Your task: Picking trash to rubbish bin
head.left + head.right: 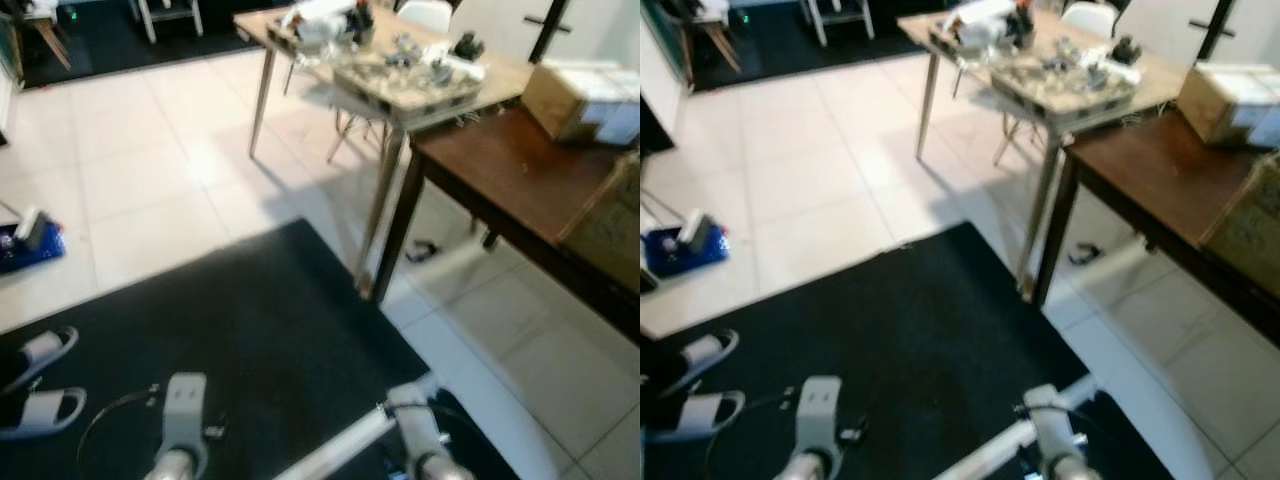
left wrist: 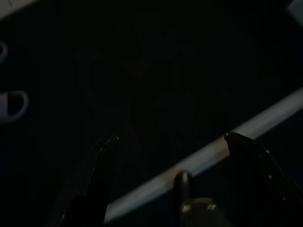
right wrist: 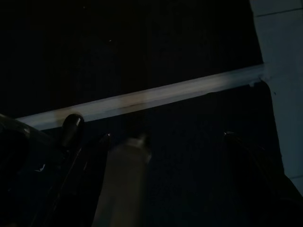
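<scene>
Over black mat (image 1: pixel 270 320), both grippers idle

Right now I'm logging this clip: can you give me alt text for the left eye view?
A black mat covers the tiled floor in front of the robot, with both silver arms low at the bottom edge. Beyond it stand a cluttered light wooden table and a dark brown table bearing a cardboard box. Two slippers lie at the left.

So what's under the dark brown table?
Under the dark brown table, a small dark object lies on the white tiles, too blurred to identify. Farther right, the tabletop covers the floor.
</scene>
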